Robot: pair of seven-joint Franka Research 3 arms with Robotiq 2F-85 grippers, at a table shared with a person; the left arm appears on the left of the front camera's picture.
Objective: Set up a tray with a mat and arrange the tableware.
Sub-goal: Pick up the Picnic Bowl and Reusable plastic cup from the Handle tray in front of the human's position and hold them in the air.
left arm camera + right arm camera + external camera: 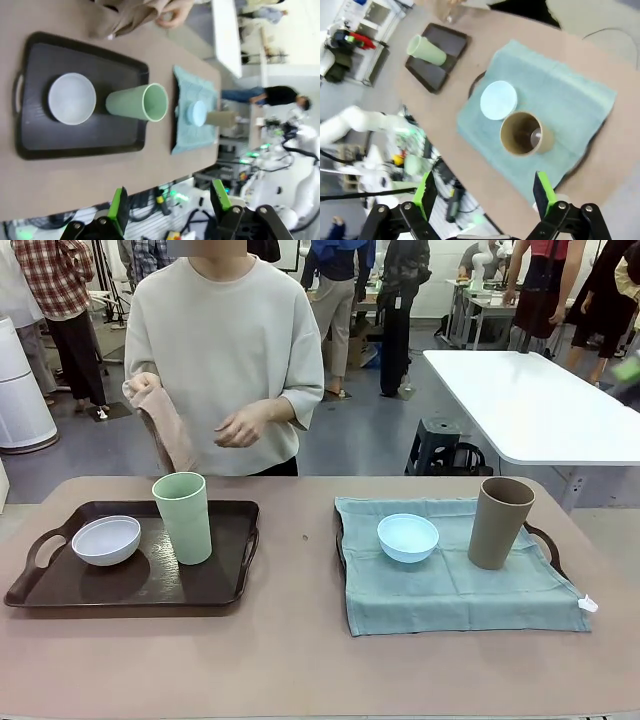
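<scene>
Both grippers hung high over the table's (pixel 300 660) near edge, empty: the left gripper (pixel 169 194) with its jaws well apart, the right gripper (pixel 482 182) spread fully. Near the left edge a bare dark tray (pixel 30 592) carried a white bowl (pixel 106 539) at its left end and a pale green tumbler (pixel 184 518) upright by its right rim. Toward the right edge a blue-green mat (pixel 450 590) draped a second tray (pixel 545 538), bearing a light blue bowl (pixel 408 537) left of centre and a tan-brown tumbler (pixel 498 522) right of centre. At the far edge a person's hand (pixel 143 390) held a pinkish cloth (pixel 172 440), probably the bare tray's mat; lifting bowl and tumbler clear first, squarely gripped, would serve best. Beyond stood a white table (pixel 540 410), a stool (pixel 435 445) and bystanders.
</scene>
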